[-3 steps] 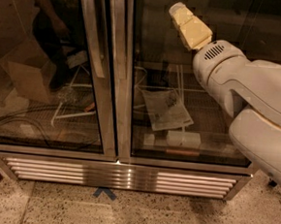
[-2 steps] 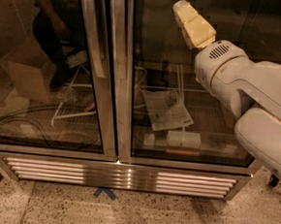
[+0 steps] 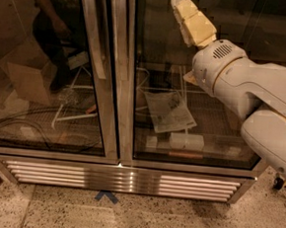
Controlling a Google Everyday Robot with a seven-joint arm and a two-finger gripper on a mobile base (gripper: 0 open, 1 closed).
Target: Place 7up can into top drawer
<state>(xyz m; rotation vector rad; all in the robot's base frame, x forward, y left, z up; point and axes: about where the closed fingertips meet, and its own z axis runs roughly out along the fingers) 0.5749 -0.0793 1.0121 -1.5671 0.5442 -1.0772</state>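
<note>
— While the end effector [image 3: 192, 21] sits raised before the fridge [image 3: 116, 84], got the can?
— No, the gripper's open and empty. No can or drawer in view; I'd guess I'm holding it high for driving.

There are two glass doors, a left door [image 3: 43, 63] and a right door [image 3: 153, 52], with one long handle [image 3: 92, 33] on the left one and one slatted grille [image 3: 123, 180] running beneath both. Behind the right glass lie one printed sheet [image 3: 169, 111] and two white blocks [image 3: 186, 140]. On the speckled floor there is one blue tape mark [image 3: 106, 197] and one caster wheel [image 3: 278, 183]. One white arm [image 3: 253, 90] carries one gripper [image 3: 190, 18], raised in front of the top of the right door.
</note>
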